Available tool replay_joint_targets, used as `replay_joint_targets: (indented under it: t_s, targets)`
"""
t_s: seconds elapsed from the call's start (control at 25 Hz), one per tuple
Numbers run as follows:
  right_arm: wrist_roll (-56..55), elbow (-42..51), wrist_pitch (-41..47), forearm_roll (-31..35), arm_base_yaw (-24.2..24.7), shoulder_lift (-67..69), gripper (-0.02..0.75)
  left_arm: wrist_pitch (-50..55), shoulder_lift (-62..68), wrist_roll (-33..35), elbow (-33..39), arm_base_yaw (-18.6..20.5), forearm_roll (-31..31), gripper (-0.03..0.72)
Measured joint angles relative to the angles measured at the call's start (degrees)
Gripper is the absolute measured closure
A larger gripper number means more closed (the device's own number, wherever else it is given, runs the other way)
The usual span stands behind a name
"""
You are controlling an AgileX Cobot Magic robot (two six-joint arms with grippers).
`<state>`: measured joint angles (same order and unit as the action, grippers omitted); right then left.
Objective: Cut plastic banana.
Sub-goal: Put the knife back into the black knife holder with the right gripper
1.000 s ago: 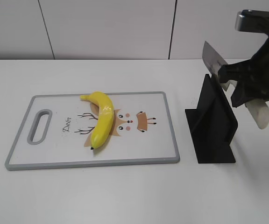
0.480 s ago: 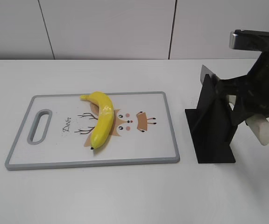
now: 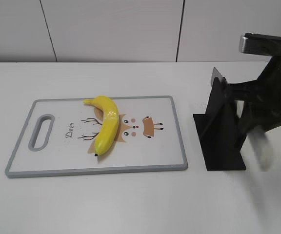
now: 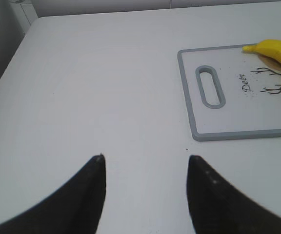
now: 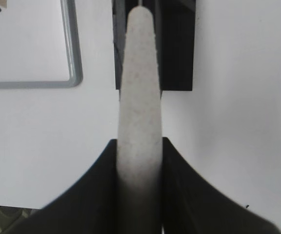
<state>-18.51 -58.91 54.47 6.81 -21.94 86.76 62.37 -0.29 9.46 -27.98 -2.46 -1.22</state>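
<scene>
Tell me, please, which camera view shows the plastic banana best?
The exterior view: the whole plastic banana lies unobstructed on the cutting board. The left wrist view catches only its stem half at the frame edge; the right wrist view doesn't show it.

A white bench (image 3: 130, 204) carries a white cutting board (image 3: 165, 156) with a grey rim, a slot handle (image 3: 41, 132) at its left end and a deer cartoon with the word "Deer" printed on its face. Just right of the board, apart from it, stands a black knife stand (image 3: 222, 134). A knife's pale handle (image 5: 139, 107) is in the right gripper beside the stand; the blade tip (image 3: 215, 75) shows above the stand's top. Behind the bench is a white panelled wall (image 3: 111, 29).
</scene>
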Motion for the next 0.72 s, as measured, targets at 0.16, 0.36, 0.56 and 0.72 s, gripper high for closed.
replay_joint_targets:
  t_s: [0.16,0.36,0.56,0.72]
  targets:
    - [1.2,0.0,-0.2,1.9,0.0,0.0,0.366,0.0,0.0,0.0,0.0,0.0,0.0,0.190]
    - [1.8,0.0,-1.0,2.8,0.0,0.0,0.147,0.0,0.0,0.0,0.0,0.0,0.0,0.190]
    - [2.2,0.0,-1.3,2.6,0.0,-1.8,0.115,0.0,0.0,0.0,0.0,0.0,0.0,0.190]
    - [5.9,0.0,0.2,2.5,-1.2,-7.6,0.115,0.0,0.0,0.0,0.0,0.0,0.0,0.190]
